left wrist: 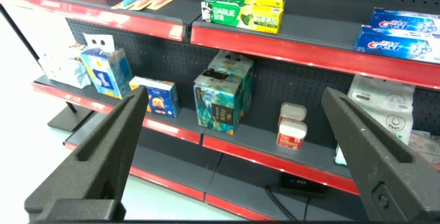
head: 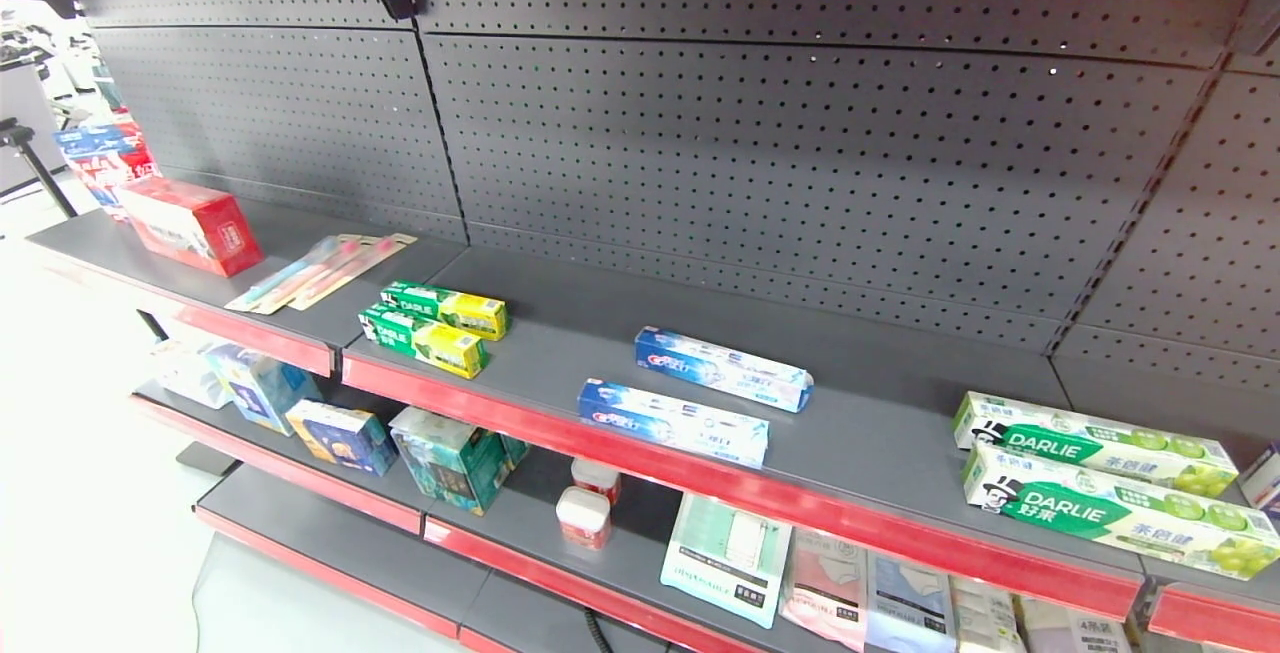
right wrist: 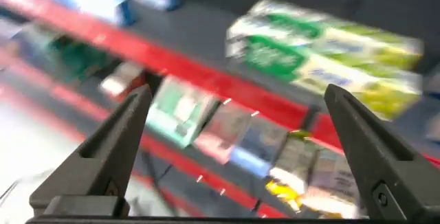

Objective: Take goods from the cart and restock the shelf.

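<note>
The grey shelf point(head: 900, 403) with a red front strip carries two long green toothpaste boxes point(head: 1110, 478) at the right. Two blue toothpaste boxes point(head: 700, 393) lie in the middle and two short green-yellow boxes point(head: 435, 326) lie left of them. My left gripper point(left wrist: 234, 93) is open and empty, facing the lower shelf below the green-yellow boxes point(left wrist: 242, 12). My right gripper point(right wrist: 237, 90) is open and empty too, in front of the shelf edge below the green toothpaste boxes point(right wrist: 330, 56).
A red box point(head: 190, 225) and toothbrush packs point(head: 320, 271) lie at the far left of the shelf. The lower shelf holds blue boxes point(left wrist: 103, 73), a teal box point(left wrist: 221, 93), two red-white jars point(left wrist: 291, 124) and flat packets point(head: 725, 558). Bare shelf lies between the blue and long green boxes.
</note>
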{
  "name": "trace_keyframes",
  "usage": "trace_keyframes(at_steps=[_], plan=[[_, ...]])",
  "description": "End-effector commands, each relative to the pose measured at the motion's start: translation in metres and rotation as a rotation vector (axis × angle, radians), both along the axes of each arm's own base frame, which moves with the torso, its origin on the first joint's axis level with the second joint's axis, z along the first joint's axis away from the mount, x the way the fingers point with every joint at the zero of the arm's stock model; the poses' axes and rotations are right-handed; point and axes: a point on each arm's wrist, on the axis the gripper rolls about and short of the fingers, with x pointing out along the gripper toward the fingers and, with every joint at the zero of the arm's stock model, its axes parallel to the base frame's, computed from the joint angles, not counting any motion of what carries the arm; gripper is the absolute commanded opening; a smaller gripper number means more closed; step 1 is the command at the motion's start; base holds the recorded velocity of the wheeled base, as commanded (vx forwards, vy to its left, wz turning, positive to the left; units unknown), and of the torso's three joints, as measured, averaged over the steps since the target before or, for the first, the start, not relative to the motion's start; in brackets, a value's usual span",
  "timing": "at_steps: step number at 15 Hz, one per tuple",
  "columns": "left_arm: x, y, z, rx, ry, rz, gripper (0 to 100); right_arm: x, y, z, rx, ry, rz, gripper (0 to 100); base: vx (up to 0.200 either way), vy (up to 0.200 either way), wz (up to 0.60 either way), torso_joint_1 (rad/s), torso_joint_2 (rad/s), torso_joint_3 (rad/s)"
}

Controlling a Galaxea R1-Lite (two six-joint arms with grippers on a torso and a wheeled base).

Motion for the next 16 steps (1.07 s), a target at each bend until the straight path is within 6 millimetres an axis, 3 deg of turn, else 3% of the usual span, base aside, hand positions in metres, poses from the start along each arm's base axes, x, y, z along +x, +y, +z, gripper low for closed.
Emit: trace_keyframes(at_steps=[1, 6, 16], plan=[[0.0001, 0.0000, 0.0000, 0.000, 0.001, 0.001, 100, -0.0066, -0.0004, -0.0024, 0.000, -0.084, 0.004, 100, 0.000, 0.000, 0.00, 0.000, 0.00, 0.000], [0.0001, -0.0001, 0.0000, 0.000, 0.001, -0.002, 100, -0.0047, -0.0021, -0.0092, 0.095, -0.047, -0.068, 100, 0.000, 0.000, 0.00, 0.000, 0.00, 0.000], [0.0001, -0.0001, 0.0000, 0.002, 0.001, -0.005, 100, -0.0047, -0.0020, -0.0095, 0.076, -0.049, -0.066, 100, 0.000, 0.000, 0.00, 0.000, 0.00, 0.000]])
